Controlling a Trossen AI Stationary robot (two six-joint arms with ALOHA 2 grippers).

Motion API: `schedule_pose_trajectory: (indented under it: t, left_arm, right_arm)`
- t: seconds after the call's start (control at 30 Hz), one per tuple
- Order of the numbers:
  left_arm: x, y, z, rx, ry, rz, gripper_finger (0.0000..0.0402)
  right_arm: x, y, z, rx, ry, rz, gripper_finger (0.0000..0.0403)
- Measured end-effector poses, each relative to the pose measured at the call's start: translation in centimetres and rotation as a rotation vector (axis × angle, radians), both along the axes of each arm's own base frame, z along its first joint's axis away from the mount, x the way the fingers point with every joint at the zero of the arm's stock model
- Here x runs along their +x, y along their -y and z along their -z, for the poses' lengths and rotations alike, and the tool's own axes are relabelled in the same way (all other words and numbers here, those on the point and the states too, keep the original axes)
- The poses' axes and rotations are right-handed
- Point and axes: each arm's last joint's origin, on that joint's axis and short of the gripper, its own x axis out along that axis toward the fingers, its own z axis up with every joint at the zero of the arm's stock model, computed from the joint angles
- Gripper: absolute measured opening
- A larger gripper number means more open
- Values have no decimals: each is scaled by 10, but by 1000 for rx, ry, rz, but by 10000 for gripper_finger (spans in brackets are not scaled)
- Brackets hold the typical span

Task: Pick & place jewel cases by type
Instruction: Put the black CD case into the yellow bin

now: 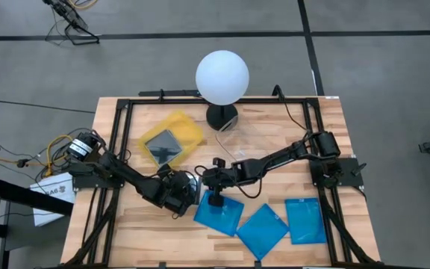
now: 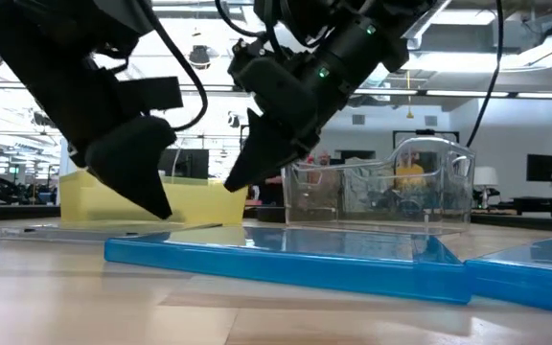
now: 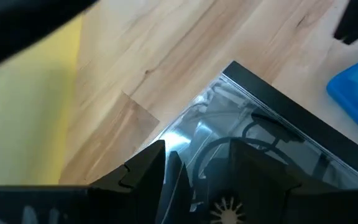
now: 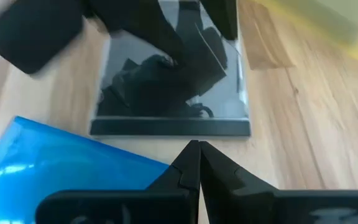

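Overhead, level and wrist views of a wooden counter (image 1: 155, 232) with two dark arms meeting near its middle. The left gripper (image 1: 176, 196) is lowered over a dark case with a clear face (image 4: 169, 81) that lies flat on the counter, just beside the nearest blue case (image 1: 219, 214); its fingers (image 3: 145, 177) are spread across the dark case's edge, and whether they touch it cannot be told. The right gripper (image 4: 194, 163) has its fingers pressed together, holds nothing, and hangs with its tips at the far edge of the blue case, between that case and the dark one. Two more blue cases (image 1: 263, 229) (image 1: 304, 221) lie flat in a row toward the right side of the counter. Another dark case (image 1: 163, 144) rests inside a yellow tray (image 1: 187, 125) toward the counter's far left. A clear plastic tray (image 2: 381, 187) stands beside it, and a white globe lamp (image 1: 222, 77) stands at the far edge.
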Motion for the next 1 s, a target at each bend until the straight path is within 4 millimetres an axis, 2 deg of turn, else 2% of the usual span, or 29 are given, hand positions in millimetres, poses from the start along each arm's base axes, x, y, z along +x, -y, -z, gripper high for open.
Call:
schedule_pose_trajectory:
  t: [0.4,0.53,0.6,0.73,1.0]
  left_arm:
    - [-12,-1,-22,-16,5,-3,174]
    - [-19,4,-21,-26,-48,28,174]
    - [-21,6,-20,-25,-76,40,174]
    - [-28,6,-17,-10,-127,36,174]
    - [-38,6,-8,-120,-218,32,174]
  right_arm:
    - [-1,2,2,-40,-14,32,0]
    - [4,-1,24,-53,-76,27,0]
    - [14,-7,37,-79,-110,10,0]
    - [33,-17,46,-141,-186,-18,0]
    - [52,-23,44,-155,-210,-50,0]
